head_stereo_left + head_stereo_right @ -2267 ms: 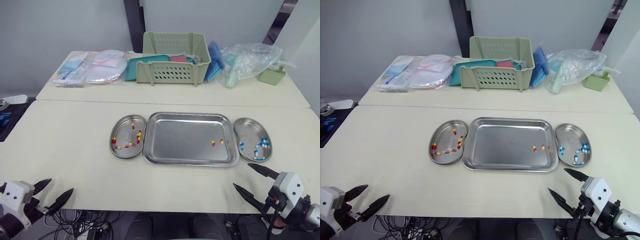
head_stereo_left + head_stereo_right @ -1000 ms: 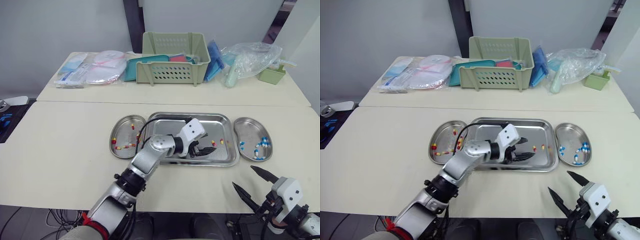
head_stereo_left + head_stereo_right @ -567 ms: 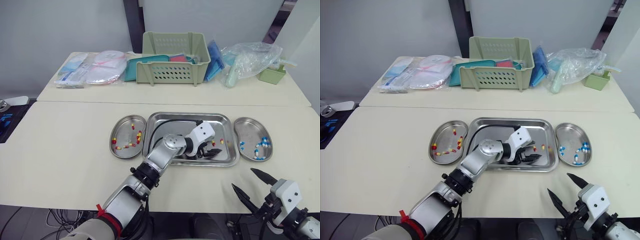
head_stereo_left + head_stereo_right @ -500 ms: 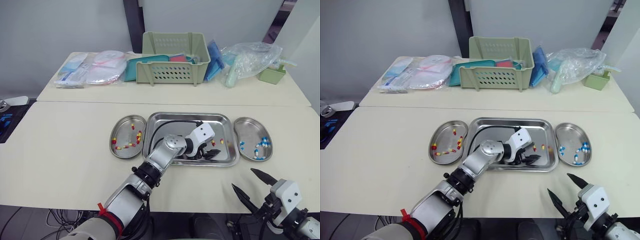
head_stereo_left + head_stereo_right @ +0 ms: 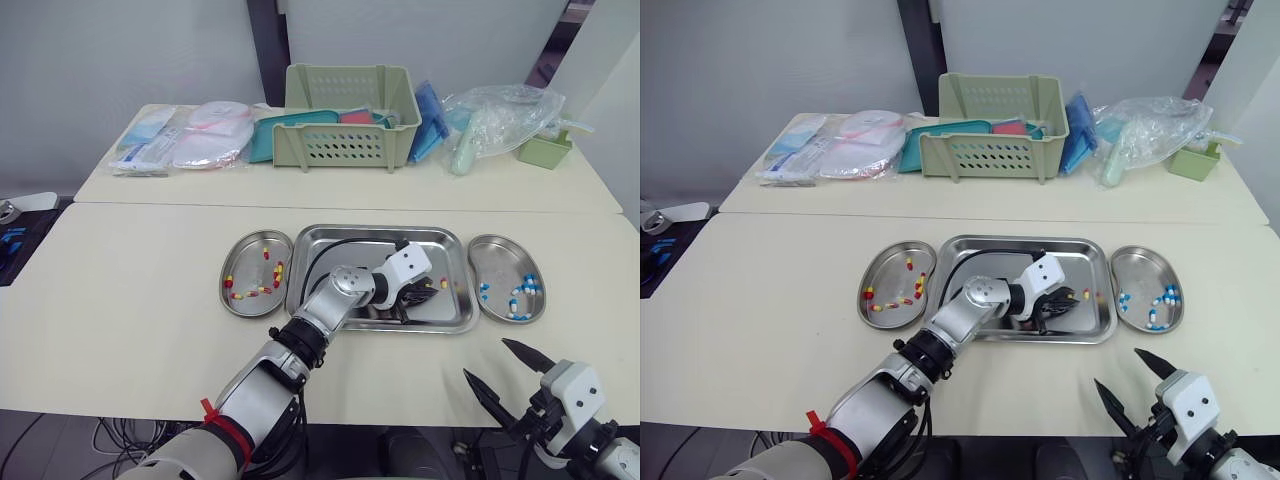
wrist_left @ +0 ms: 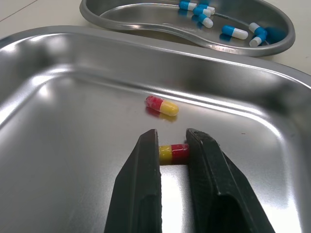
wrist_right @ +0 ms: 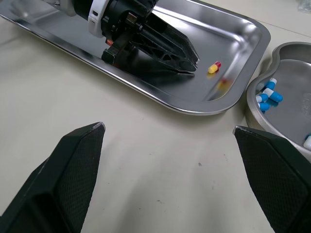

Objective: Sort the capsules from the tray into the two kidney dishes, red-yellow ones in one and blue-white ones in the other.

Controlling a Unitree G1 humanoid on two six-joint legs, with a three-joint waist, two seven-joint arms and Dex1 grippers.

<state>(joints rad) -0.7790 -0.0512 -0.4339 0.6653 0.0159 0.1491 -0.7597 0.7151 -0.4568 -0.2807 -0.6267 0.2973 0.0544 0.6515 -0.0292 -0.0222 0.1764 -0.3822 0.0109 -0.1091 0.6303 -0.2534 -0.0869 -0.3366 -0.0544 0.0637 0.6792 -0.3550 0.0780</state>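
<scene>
Capsules of two kinds are on the worktop (image 5: 130,300). The red-yellow ones (image 5: 270,272) lie in the left kidney dish (image 5: 232,252). The blue-white ones (image 5: 520,295) lie in the right kidney dish (image 5: 503,262). Each steel dish touches a short side of the steel tray (image 5: 370,232) between them.

Two capsules are on the right part of the tray floor. The left hand (image 6: 171,145) reaches across the tray from the left, its two black fingers (image 6: 146,160) drawn in against the ends of one red-yellow capsule (image 6: 173,153). That capsule lies flat on the metal. The second capsule (image 6: 162,106) lies just beyond the fingertips, apart from them and near the tray's right wall.

The left wrist view gives this pinch clearly, with the right dish behind it. In the head views the hand's white wrist and dark fingers cover that spot, and the second capsule shows beside them. A black cable (image 5: 330,250) loops from the arm over the tray's floor.

The right hand (image 5: 487,360) hangs off the worktop's front edge, right of the tray, its fingers spread wide apart and holding nothing. Its wrist view looks across bare worktop to the tray.

On the rear worktop sit a pale green basket (image 5: 348,128), flat white packets (image 5: 200,135), a clear plastic bag (image 5: 495,118) and a small green pot (image 5: 543,152).
</scene>
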